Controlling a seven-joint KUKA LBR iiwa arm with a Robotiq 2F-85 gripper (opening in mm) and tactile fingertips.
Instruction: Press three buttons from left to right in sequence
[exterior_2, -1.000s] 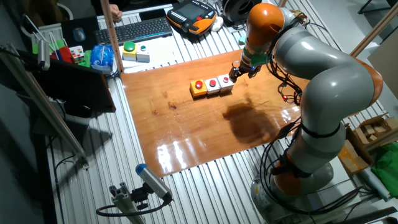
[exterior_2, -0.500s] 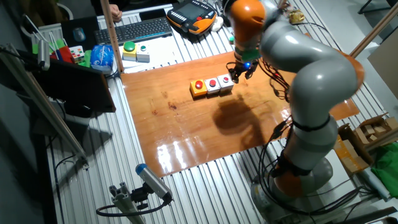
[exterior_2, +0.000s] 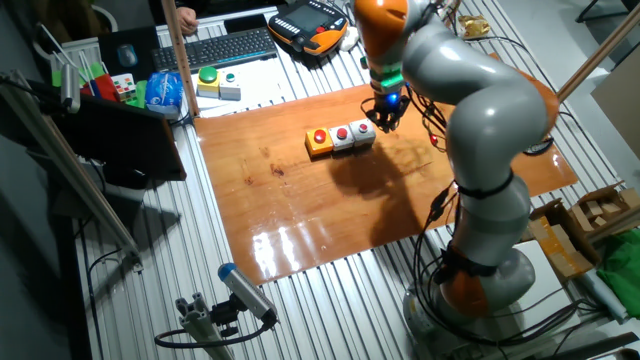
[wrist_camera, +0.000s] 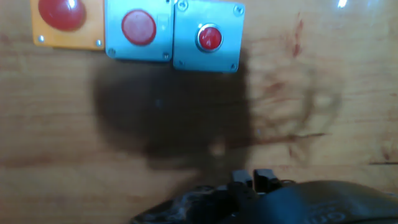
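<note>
In the fixed view the buttons sit just lower left of the gripper, whose finger state cannot be told.

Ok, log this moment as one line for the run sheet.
phase: approach | end effector: over board beside rightmost box, touching nothing | three buttons: row of orange, grey, grey boxes on wooden board

Glossy wooden board, perhaps varnished

A keyboard, a green dome button and an orange pendant lie behind the wooden board.
</note>
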